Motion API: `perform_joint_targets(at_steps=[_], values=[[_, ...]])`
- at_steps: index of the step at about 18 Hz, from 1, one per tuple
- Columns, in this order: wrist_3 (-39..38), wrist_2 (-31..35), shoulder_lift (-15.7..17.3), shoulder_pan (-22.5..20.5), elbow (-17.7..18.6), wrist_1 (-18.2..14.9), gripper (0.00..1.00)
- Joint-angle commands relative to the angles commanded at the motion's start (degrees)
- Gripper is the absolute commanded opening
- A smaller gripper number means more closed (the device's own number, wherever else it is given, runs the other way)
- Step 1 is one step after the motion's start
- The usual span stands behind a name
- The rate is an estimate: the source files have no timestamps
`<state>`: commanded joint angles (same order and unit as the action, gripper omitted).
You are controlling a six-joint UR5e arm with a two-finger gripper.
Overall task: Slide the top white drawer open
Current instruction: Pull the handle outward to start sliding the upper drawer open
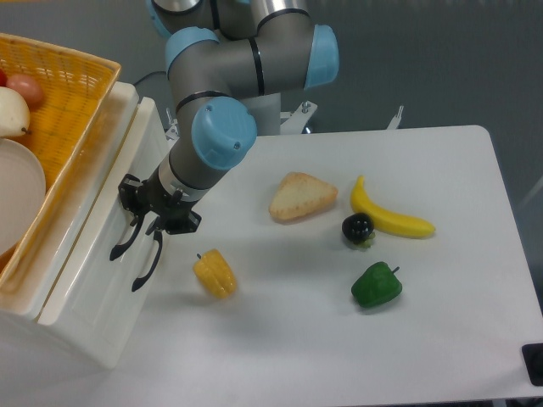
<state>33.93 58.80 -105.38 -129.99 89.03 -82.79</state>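
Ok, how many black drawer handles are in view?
2, both on the white cabinet's front: one by the gripper, on the top white drawer; the other just right of it.

Arm (242, 64) is chunky grey metal tubes with light blue round caps on the joints, ending in a small black two-finger tool (151, 214).
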Motion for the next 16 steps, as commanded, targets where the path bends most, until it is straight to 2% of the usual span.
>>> perform_joint_targets(at_steps=[12, 16], values=[[0.1, 0.1, 0.2, -0.3, 0.0, 0.2, 0.31], [0.1, 0.2, 0.2, -0.4, 0.0, 0.2, 0.27]])
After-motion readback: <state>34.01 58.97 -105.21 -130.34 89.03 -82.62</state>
